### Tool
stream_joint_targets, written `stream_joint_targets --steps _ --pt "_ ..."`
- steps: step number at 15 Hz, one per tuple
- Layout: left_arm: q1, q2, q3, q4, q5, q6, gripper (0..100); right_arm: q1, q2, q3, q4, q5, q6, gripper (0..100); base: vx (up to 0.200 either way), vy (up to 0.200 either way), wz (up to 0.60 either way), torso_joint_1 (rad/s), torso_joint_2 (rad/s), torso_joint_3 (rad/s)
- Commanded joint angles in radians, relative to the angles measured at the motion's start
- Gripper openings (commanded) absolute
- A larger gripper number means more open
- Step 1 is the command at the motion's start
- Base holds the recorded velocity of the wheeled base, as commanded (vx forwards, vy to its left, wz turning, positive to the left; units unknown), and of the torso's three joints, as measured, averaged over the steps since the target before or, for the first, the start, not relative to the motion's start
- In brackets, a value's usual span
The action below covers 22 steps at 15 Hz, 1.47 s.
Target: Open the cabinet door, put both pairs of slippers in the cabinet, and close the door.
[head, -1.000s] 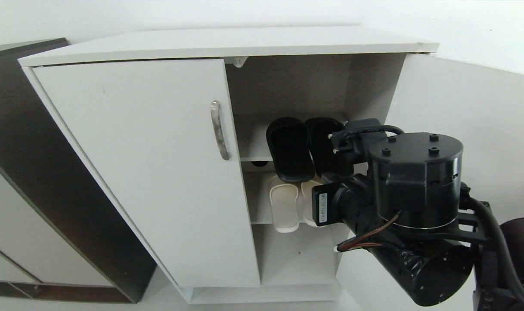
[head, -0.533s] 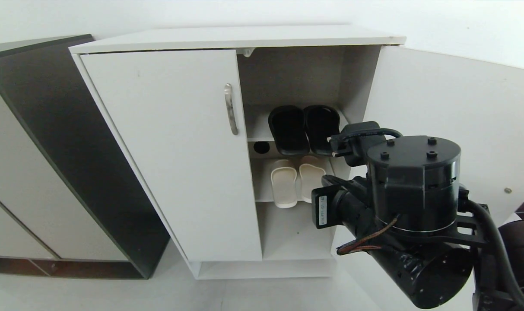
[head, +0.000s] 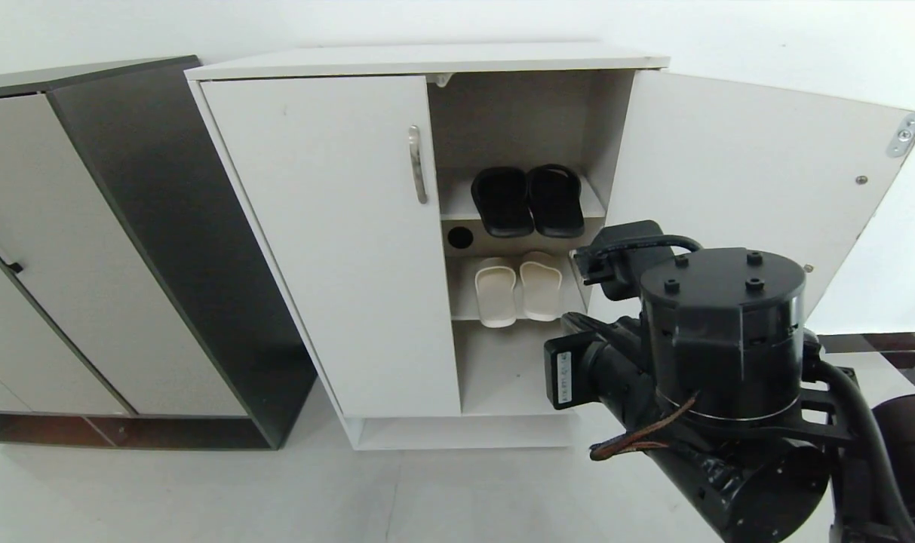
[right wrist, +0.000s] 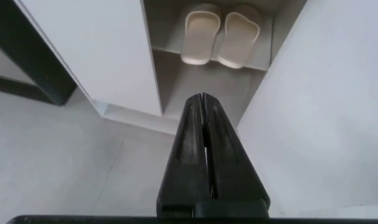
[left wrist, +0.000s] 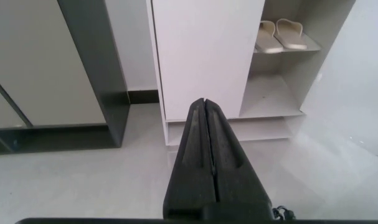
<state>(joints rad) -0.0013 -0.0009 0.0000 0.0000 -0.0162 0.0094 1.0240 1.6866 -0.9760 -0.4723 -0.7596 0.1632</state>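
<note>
Neatly inside one cabinet [head: 427, 56], two pairs, black slippers [head: 529, 200] above white slippers [head: 517, 290]; left fingers [left wrist: 195, 137], right fingers [right wrist: 192, 137] pressed together, empty.

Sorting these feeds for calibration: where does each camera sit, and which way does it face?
Head view: on the head, looking down at the cabinet, right door open; right arm at lower right.
Left wrist view: wrist-mounted, along the shut left tool toward the cabinet's foot.
Right wrist view: wrist-mounted, along the shut right tool toward the white slippers.
Shared: the white slippers, in all three.
</note>
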Motion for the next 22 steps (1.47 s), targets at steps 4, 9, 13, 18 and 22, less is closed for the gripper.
stream_joint_targets --steps 4,9,13,18,22 --pt "0.0 0.001 0.0 0.0 0.001 -0.002 0 -0.002 0.012 0.005 -0.011 0.0 -0.013 0 0.0 0.0 0.0 0.0 0.0 0.0" --pt "0.0 0.001 0.0 0.0 0.001 -0.002 0 -0.004 0.015 0.014 -0.02 0.0 -0.017 0 0.0 0.0 0.0 0.0 0.0 0.0" --pt "0.0 0.001 0.0 0.0 0.001 -0.002 0 -0.004 0.018 0.016 -0.02 0.0 -0.024 0 0.0 0.0 0.0 0.0 0.0 0.0" --pt "0.0 0.001 0.0 0.0 0.001 -0.002 0 -0.004 0.019 0.031 -0.022 0.0 -0.036 0 0.0 0.0 0.0 0.001 -0.04 -0.04" --pt "0.0 0.001 0.0 0.0 -0.001 -0.002 0 -0.004 0.019 0.031 -0.02 0.0 -0.036 0 0.0 0.0 0.0 0.034 -0.29 -0.342"
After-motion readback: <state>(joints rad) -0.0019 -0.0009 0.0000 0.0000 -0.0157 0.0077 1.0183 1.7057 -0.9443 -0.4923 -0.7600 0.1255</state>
